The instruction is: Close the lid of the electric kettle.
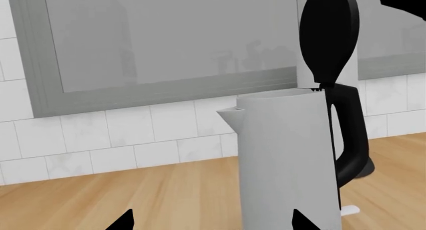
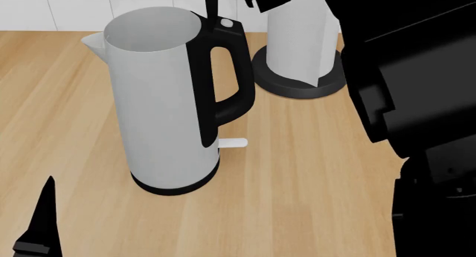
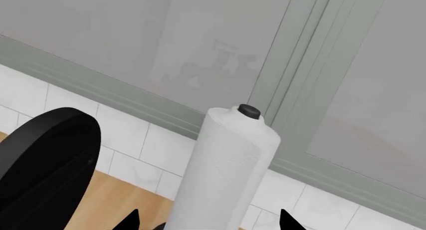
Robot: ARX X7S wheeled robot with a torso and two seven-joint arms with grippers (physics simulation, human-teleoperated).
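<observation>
The electric kettle (image 2: 160, 101) is tall and white and stands upright on the wooden counter, with a black handle (image 2: 231, 73) and a small white lever (image 2: 232, 142). Its rim is open. The lid (image 1: 327, 38), a round black disc, stands upright on its hinge above the handle; it also shows edge-on in the head view (image 2: 210, 3) and broadside in the right wrist view (image 3: 47, 165). My left gripper (image 1: 214, 222) is open and empty, low in front of the kettle (image 1: 283, 160). My right gripper (image 3: 209, 222) is open and empty, high up beside the raised lid, facing the paper roll.
A white paper roll (image 2: 297, 39) on a wide black round base (image 2: 297, 87) stands just behind and right of the kettle; it also shows in the right wrist view (image 3: 226, 175). A white tiled wall (image 1: 100, 140) and grey window frame back the counter. My right arm (image 2: 416, 73) fills the right side.
</observation>
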